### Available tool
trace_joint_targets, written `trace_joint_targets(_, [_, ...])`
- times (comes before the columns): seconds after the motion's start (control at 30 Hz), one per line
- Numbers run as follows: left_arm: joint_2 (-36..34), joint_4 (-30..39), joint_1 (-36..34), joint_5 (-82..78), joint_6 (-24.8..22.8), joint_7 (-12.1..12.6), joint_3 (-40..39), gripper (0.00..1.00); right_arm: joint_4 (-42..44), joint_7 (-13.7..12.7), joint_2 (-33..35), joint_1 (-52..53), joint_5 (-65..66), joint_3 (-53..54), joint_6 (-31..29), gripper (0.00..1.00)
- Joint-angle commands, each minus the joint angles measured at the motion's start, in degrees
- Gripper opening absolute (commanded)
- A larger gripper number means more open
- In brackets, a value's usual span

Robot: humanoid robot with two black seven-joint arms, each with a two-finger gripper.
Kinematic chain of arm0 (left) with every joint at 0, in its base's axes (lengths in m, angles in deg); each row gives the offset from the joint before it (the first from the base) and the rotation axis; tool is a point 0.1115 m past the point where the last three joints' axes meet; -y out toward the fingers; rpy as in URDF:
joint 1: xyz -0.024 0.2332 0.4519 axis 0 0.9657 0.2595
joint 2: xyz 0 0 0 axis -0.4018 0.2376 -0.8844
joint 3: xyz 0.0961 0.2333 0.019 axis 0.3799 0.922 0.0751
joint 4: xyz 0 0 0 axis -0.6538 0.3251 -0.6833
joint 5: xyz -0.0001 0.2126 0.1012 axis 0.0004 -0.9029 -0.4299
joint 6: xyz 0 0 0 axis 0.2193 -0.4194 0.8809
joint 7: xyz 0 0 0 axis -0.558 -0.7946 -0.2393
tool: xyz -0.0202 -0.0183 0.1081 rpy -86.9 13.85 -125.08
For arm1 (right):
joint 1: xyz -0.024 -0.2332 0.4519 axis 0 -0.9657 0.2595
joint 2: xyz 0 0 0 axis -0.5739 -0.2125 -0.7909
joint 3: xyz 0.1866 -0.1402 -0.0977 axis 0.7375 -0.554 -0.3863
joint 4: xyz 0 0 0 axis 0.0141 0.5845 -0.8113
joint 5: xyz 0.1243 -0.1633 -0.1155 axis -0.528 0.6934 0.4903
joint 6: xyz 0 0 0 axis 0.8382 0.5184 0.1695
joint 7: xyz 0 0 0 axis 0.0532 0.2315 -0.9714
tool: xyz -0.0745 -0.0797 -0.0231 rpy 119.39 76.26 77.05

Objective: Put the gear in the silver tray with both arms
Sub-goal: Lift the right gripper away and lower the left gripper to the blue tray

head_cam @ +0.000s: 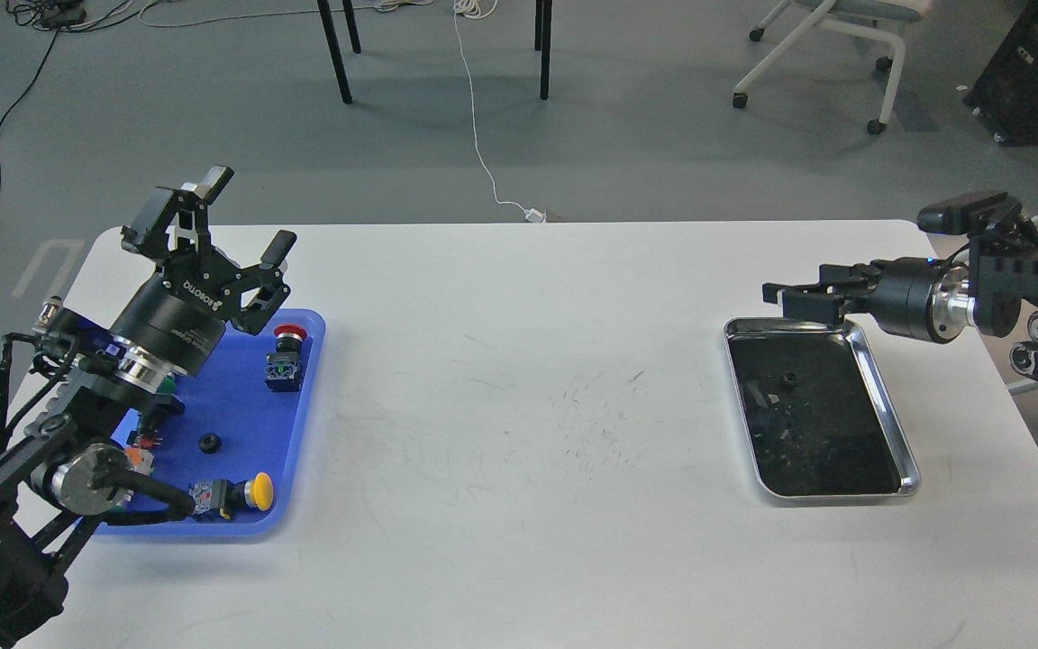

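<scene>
One small black gear (789, 379) already lies in the silver tray (897, 424), just below our right gripper (776, 293), fingers indistinguishable; another gear (209, 443) sits in the blue tray (303, 433), below our open, empty left gripper (244, 225), which is nearer.

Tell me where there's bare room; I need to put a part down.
Free: the white table between the blue tray and the silver tray. The silver tray's near floor is bare too. The blue tray is crowded with buttons under the left claw.

Open path: bare white table (519, 361) left of the shiny silver metal tray (896, 415).
Obstacle: right gripper (776, 294) over that tray's far rim.
</scene>
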Motion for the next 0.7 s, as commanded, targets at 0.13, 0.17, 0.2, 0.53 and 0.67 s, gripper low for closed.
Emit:
trace_joint_targets(0.13, [-3.89, 7.82, 0.4, -19.18, -0.06, 0.0, 0.37, 0.98, -0.12, 0.0, -5.31, -18.57, -30.05, 23.19, 0.33, 0.98])
trace_joint_targets(0.17, [-4.86, 9.14, 0.49, -24.01, -0.06, 0.0, 0.89, 0.98, -0.21, 0.0, -6.55, -21.56, -33.49, 26.97, 0.33, 0.98])
trace_joint_targets(0.2, [-5.74, 10.37, 0.4, -28.32, -0.06, 0.0, 1.59, 0.98, -0.21, 0.0, -7.35, -23.85, -35.7, 30.49, 0.25, 0.98])
trace_joint_targets(0.53, [-23.74, 14.43, -9.86, -81.14, 0.55, 0.0, 15.64, 0.98, -2.94, 0.0, -12.63, -34.6, -42.49, 48.54, -0.37, 0.98])
trace_joint_targets(0.67, [-28.77, 13.29, -14.18, -91.19, 1.16, 0.0, 23.55, 0.94, -2.94, 0.0, -12.71, -34.6, -42.49, 48.54, -0.37, 0.98])
